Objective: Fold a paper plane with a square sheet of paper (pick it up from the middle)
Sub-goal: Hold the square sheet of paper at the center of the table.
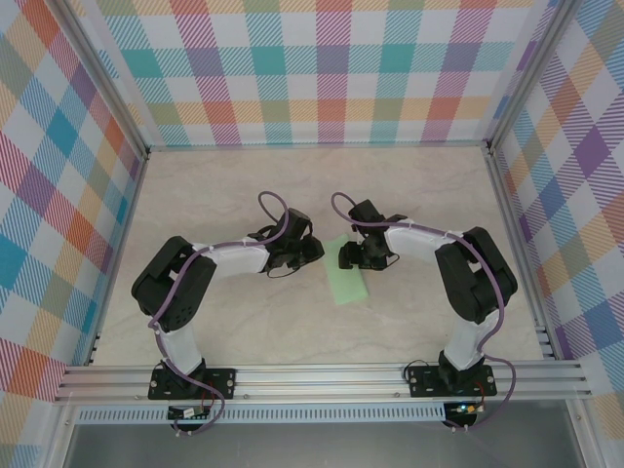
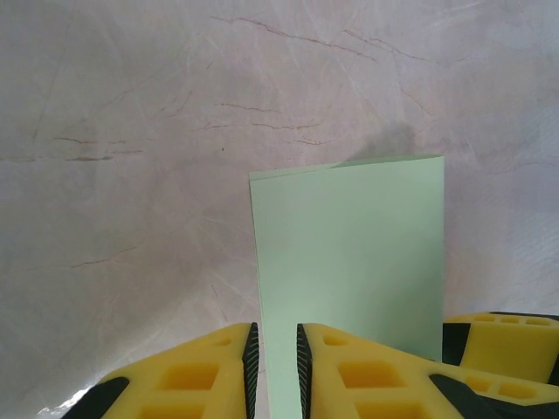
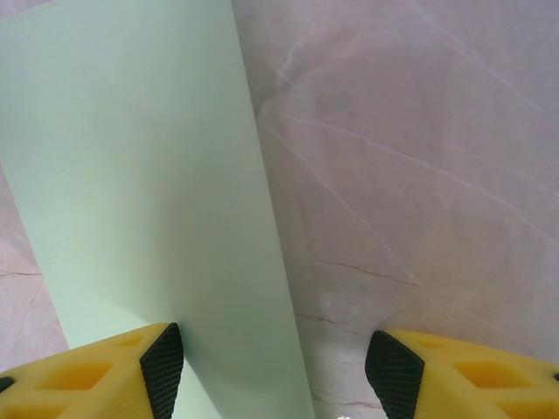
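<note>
On the pale marbled table (image 1: 244,322), the green sheet of paper (image 1: 349,281) is seen folded into a long strip, laid between the two arms. At its farther part, the left gripper (image 2: 277,340) is narrowed to a slim gap in which paper is seen. Whether the paper is pinched cannot be told. The right gripper (image 3: 275,349) is opened wide, with one finger (image 3: 131,371) over the strip and the other over bare table.
</note>
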You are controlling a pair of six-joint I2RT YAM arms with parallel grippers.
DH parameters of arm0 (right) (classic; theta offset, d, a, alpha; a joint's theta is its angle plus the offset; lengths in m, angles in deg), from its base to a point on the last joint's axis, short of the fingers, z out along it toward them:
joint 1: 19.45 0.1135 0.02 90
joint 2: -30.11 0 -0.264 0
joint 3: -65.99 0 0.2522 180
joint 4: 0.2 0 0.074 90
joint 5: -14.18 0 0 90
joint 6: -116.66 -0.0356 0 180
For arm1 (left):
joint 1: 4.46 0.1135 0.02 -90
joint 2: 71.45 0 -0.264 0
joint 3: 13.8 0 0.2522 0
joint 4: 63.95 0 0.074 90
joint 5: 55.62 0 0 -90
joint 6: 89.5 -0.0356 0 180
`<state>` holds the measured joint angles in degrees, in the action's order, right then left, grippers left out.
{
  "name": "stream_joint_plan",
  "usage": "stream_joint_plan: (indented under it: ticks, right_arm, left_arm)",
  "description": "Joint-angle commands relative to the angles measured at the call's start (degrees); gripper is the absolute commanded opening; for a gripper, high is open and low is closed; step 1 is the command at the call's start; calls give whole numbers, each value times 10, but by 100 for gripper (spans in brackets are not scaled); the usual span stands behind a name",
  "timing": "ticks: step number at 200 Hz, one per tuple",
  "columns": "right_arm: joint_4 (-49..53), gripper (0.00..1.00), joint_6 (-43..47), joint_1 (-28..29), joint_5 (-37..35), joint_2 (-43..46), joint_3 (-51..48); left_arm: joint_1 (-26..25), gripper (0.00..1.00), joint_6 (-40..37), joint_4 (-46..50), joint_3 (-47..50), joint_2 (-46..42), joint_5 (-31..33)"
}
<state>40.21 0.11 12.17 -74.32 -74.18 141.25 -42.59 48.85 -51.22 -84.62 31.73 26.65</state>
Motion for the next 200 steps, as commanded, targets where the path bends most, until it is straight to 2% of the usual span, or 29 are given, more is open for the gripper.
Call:
stream_joint_plan:
  ticks: [1, 60, 200]
  right_arm:
    - [-42, 64, 15, 3, -9, -80, -30]
    - [-40, 63, 1, 3, -18, -84, -31]
    - [-37, 65, -16, 3, -8, -98, -30]
  left_arm:
    - [-5, 21, -11, -7, -12, -2, -22]
    - [-5, 18, -7, -31, -27, 31, -79]
    - [-8, 16, -6, -34, -40, 54, -106]
